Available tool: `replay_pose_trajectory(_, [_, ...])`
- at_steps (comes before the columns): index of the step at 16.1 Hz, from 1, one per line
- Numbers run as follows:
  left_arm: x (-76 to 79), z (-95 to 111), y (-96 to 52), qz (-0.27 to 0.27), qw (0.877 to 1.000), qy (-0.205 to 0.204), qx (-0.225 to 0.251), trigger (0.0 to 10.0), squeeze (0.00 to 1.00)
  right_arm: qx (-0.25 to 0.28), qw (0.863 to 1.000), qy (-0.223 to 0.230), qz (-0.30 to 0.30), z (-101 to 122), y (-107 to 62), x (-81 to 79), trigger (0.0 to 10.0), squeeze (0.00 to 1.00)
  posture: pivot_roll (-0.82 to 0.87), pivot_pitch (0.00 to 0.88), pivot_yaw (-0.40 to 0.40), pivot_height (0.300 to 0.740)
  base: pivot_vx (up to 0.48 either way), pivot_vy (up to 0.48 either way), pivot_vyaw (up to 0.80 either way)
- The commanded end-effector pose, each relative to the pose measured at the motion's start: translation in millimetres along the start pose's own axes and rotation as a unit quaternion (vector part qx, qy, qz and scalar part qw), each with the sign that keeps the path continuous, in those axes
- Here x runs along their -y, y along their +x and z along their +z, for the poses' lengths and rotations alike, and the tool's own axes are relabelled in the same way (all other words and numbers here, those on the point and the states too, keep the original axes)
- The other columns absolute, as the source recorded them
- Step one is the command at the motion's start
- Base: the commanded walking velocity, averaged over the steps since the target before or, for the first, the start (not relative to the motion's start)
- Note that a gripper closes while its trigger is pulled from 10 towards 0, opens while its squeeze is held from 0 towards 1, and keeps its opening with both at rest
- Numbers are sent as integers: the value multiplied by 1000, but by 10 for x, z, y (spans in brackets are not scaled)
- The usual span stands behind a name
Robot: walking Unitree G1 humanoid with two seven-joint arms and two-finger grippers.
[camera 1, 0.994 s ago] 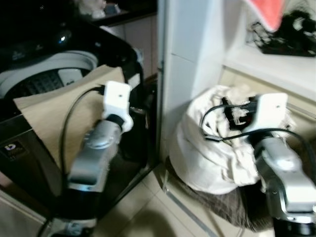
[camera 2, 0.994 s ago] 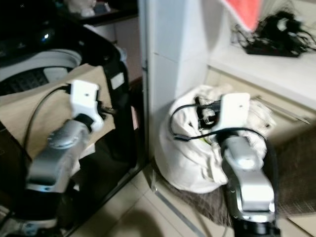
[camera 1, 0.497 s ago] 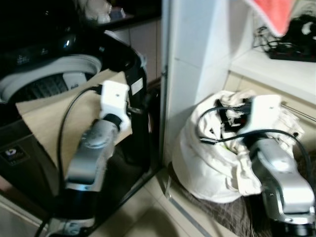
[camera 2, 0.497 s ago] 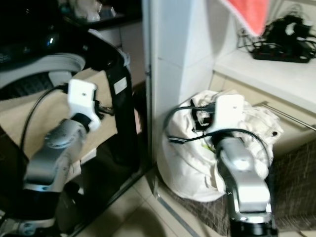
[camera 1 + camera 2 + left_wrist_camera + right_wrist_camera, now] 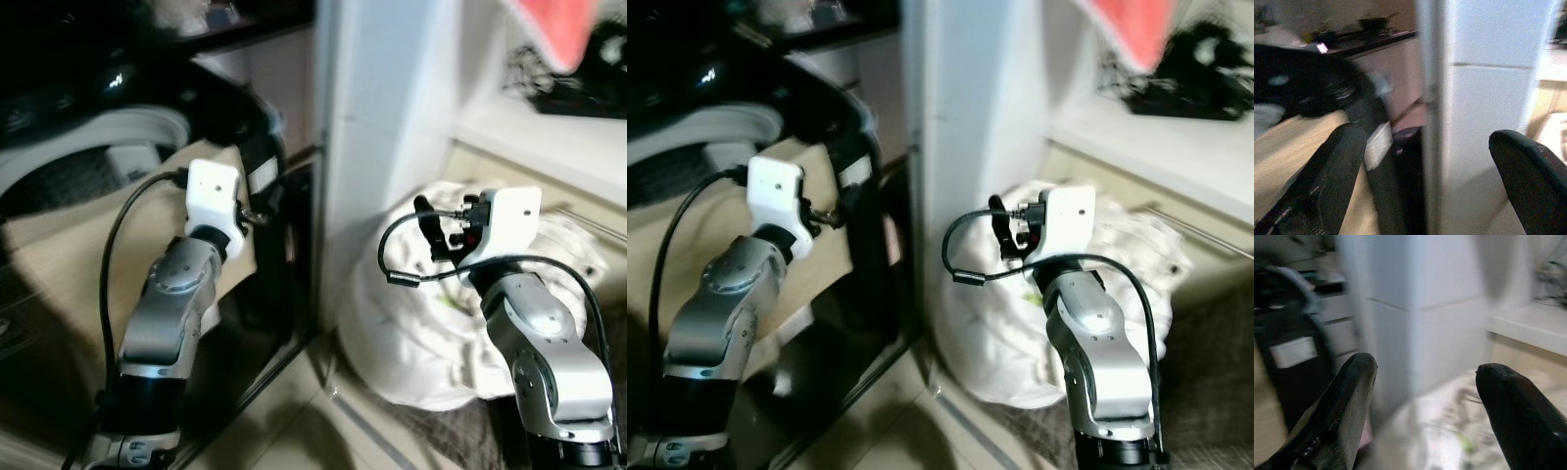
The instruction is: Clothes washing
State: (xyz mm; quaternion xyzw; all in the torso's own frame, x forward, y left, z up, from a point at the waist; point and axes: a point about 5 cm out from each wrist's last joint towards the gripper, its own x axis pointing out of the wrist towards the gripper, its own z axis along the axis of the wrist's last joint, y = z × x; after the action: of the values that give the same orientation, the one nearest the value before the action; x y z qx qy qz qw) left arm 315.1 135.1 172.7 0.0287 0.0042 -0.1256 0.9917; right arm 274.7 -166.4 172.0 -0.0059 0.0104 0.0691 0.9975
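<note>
Both grippers empty, fingers spread: left gripper [image 5: 1425, 161] mid-left by the black washing machine [image 5: 88, 127], right gripper [image 5: 1422, 396] centre-right above the white laundry bundle [image 5: 431, 333]. Beige cloth [image 5: 69, 255] drapes the machine's rim, its drum mostly hidden. Frames blurred; the red cloth [image 5: 558, 29] is cut off upper right.

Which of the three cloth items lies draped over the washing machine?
The beige cloth, spread over the black washing machine. The white laundry bundle sits on the floor; the pink cloth hangs higher up.

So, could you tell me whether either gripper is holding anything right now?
Nothing is held: the left gripper and right gripper are both open and empty.
</note>
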Motion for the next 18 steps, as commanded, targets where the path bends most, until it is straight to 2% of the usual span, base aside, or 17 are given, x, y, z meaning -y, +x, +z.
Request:
replay_pose_trajectory(1, [92,31,18,-17,1000,-2,7,10000,0,-4,1000,-1,-14,8,-10,66,10000,0,-106,0,18,740,292,0,-800])
replay_pose_trajectory(5, [100,11,2,-18,1000,-2,5,10000,0,-7,1000,-21,-13,-24,-5,40,10000,0,-100,0,13,740,294,0,0])
replay_pose_trajectory(18, [128,-27,3,-24,1000,-5,1,10000,0,-12,1000,-18,-18,-37,-25,60,10000,0,-110,0,17,740,297,0,0])
